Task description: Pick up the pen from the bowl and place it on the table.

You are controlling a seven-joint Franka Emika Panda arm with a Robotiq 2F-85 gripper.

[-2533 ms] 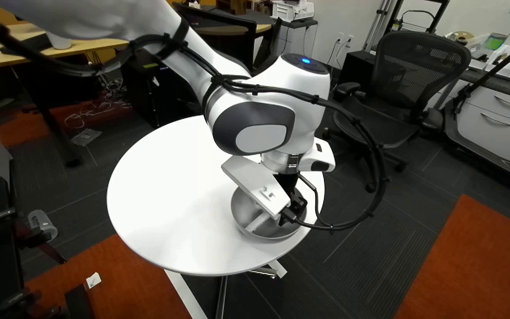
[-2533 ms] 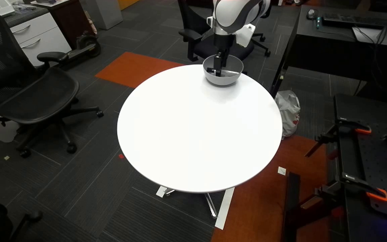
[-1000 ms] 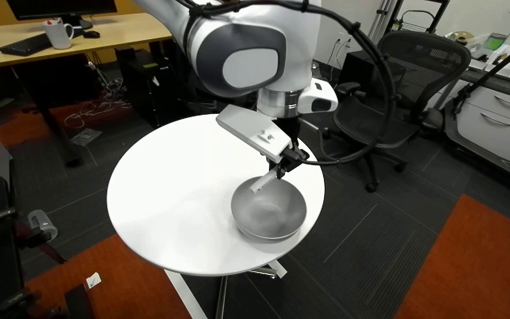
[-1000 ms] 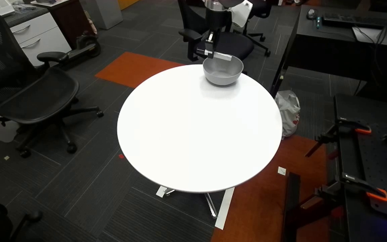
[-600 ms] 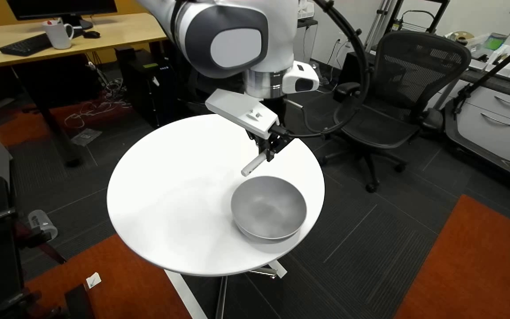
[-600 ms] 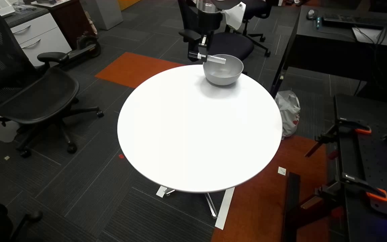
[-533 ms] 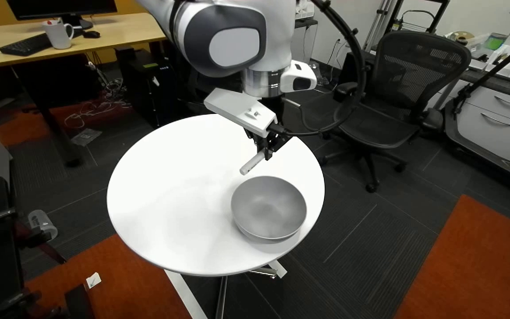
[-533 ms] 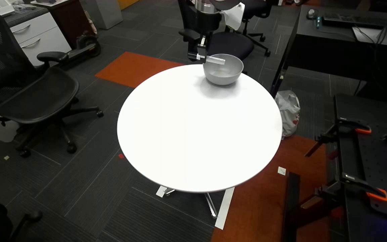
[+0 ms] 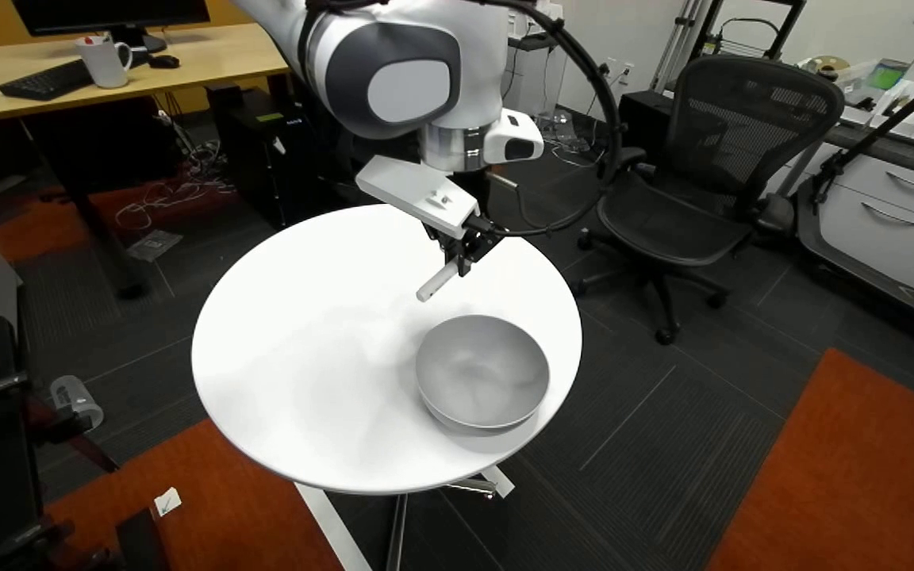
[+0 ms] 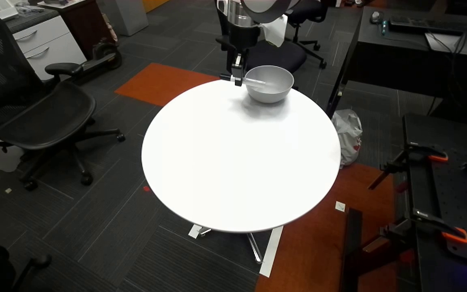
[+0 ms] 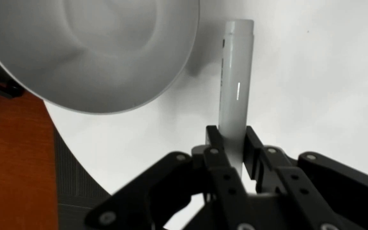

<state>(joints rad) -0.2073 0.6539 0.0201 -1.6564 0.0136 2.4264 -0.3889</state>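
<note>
Bowl point(image 9: 482, 373) on table point(image 9: 298, 341); pen point(image 11: 236, 80) outside, pinched in tool point(image 11: 231, 135).

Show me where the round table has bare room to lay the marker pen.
The widest bare patch of the round table runs from the grey bowl to the opposite edge. The crowded part is around the bowl: only a thin strip shows between it and the nearest table edge, and the gripper holds the marker pen alongside.

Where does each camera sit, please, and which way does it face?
An exterior view: raised beside the table, angled down, bowl near; arm, gripper show.
An exterior view: raised, different side, angled down, bowl far; gripper, arm's end show.
Wrist view: arm-mounted, looking down past fingers at the pen.
Both exterior views share table, bowl, pen.
</note>
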